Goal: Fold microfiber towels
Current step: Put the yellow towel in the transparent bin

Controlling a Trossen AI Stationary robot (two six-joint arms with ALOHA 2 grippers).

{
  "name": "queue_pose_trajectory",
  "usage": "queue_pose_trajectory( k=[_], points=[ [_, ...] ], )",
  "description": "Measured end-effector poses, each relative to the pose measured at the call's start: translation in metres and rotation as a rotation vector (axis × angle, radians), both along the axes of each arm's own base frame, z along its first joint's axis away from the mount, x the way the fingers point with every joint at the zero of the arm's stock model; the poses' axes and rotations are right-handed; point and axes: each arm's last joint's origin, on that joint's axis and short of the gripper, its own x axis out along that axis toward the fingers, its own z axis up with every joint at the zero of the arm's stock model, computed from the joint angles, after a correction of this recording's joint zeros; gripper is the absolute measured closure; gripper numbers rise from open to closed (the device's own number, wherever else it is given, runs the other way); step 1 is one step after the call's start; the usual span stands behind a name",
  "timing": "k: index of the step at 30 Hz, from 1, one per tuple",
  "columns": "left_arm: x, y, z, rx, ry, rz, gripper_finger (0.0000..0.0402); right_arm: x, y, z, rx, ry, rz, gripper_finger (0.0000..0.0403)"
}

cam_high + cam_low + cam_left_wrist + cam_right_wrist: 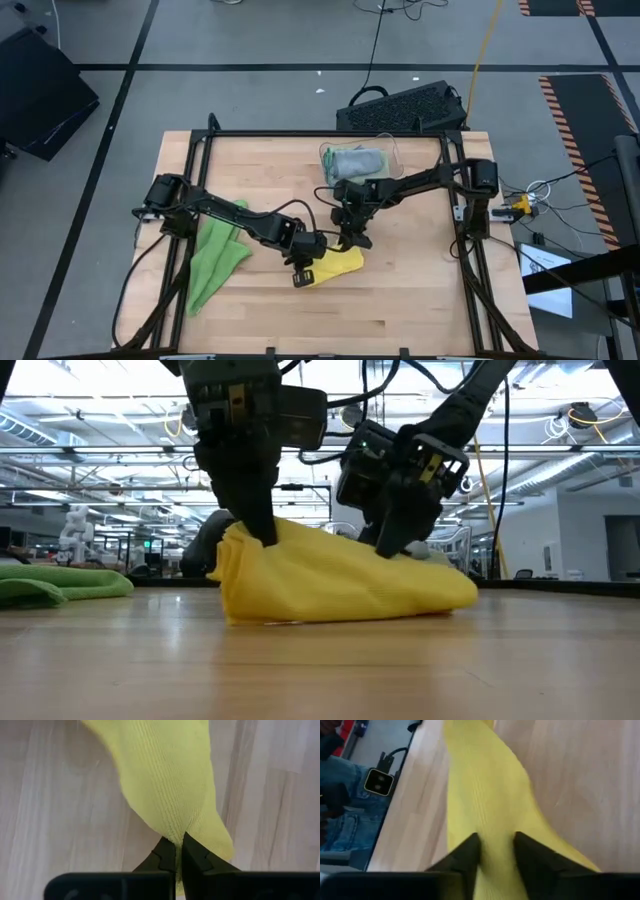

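A yellow microfiber towel [338, 264] lies bunched on the wooden table near its middle, its underside on the wood [340, 610]. My left gripper [179, 842] is shut on the towel's left end, which stands raised [240, 545]. My right gripper [496, 852] comes in from the far right and is closing on the towel's upper right part [395, 550]. A bright green towel [215, 255] lies loose at the table's left. A grey towel [355, 158] sits in the clear bin. My left gripper pinches a gathered fold at the yellow towel's left end [175, 827] between its two fingers. The fingers point steeply down from above. That end is drawn up into a peak; the rest of the towel lies on the table. My right gripper has a bunched ridge of the yellow towel [495, 837] between its two fingers [469, 851], the cloth filling the gap. The fingers slant down from the table's far right side. The towel beyond them trails slack along the wood.
The clear plastic bin [390, 150] stands at the table's far side. A black frame [300, 133] rims the table. A dark ribbed case [400, 105] lies beyond the far edge. A person in jeans [340, 820] shows off the table. Bare wood [400, 310] lies toward the near edge.
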Motion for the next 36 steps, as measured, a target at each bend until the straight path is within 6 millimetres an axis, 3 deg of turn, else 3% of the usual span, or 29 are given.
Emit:
queue_pose_trajectory(
  k=[3, 6, 9, 15, 18, 21, 31, 36],
  points=[
    [0.000, 0.000, 0.000, 0.001, -0.001, -0.007, 0.0395, -0.002, -0.002, 0.008, 0.001, -0.008, -0.005, 0.0337],
    [0.000, -0.001, 0.000, 0.008, -0.006, -0.026, 0.0392, -0.004, -0.004, 0.019, 0.008, -0.051, 0.003, 0.0352],
    [0.000, -0.001, 0.000, 0.008, -0.006, -0.025, 0.0397, -0.004, -0.008, 0.035, -0.072, -0.130, -0.026, 0.0321],
    [0.000, -0.001, 0.000, 0.008, -0.004, -0.024, 0.0390, -0.003, -0.018, 0.041, -0.147, -0.186, -0.072, 0.0196],
    [0.000, -0.001, 0.000, 0.008, -0.004, -0.024, 0.0396, -0.002, -0.016, 0.034, -0.169, -0.196, -0.035, 0.0154],
    [0.000, -0.001, 0.000, 0.008, -0.004, -0.024, 0.0394, 0.002, -0.011, 0.026, -0.200, -0.231, 0.017, 0.0144],
    [-0.001, -0.002, 0.000, 0.011, -0.004, -0.032, 0.0391, 0.009, -0.002, -0.011, -0.223, -0.170, 0.065, 0.0141],
    [-0.001, -0.001, 0.000, 0.017, -0.003, -0.044, 0.0396, 0.010, 0.000, -0.023, -0.263, -0.168, 0.105, 0.0176]
  ],
)
